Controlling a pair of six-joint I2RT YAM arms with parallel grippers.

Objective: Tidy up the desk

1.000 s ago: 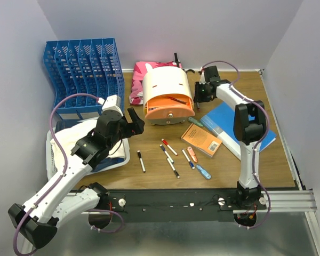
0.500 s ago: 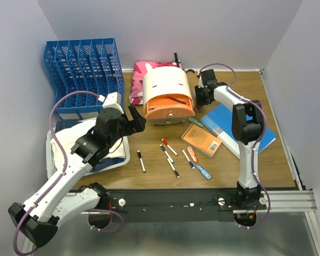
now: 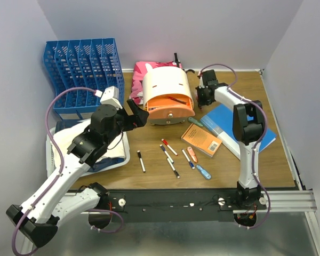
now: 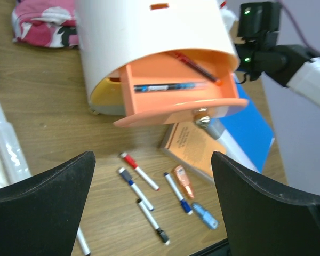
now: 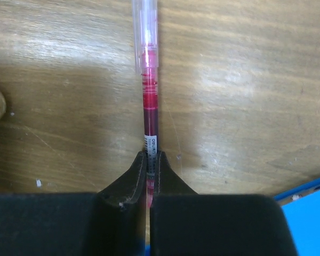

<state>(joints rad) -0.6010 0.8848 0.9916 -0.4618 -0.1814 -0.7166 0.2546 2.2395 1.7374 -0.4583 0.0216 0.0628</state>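
Note:
The desk (image 3: 157, 178) is a brown wood top. My right gripper (image 5: 153, 157) is down toward the desk's back, beside the white organizer (image 3: 162, 85), and is shut on a red pen (image 5: 149, 106) that lies on the wood. My right gripper (image 3: 204, 98) shows small in the top view. My left gripper (image 3: 138, 118) stands wide open and holds nothing, just left of the organizer's pulled-out orange drawer (image 4: 176, 98). In the drawer lie a dark pen (image 4: 165, 87) and a red pen (image 4: 194, 64). Several loose markers (image 3: 168, 152) lie in front.
A blue file rack (image 3: 82, 69) stands at the back left, a pink pouch (image 3: 141, 74) behind the organizer. A white tray (image 3: 56, 149) with cloth lies under my left arm. An orange book (image 3: 202, 140) and a blue folder (image 3: 229, 122) lie at the right.
The right gripper's jaws closed onto the red pen. My left gripper swung right, closer to the orange drawer, still wide open.

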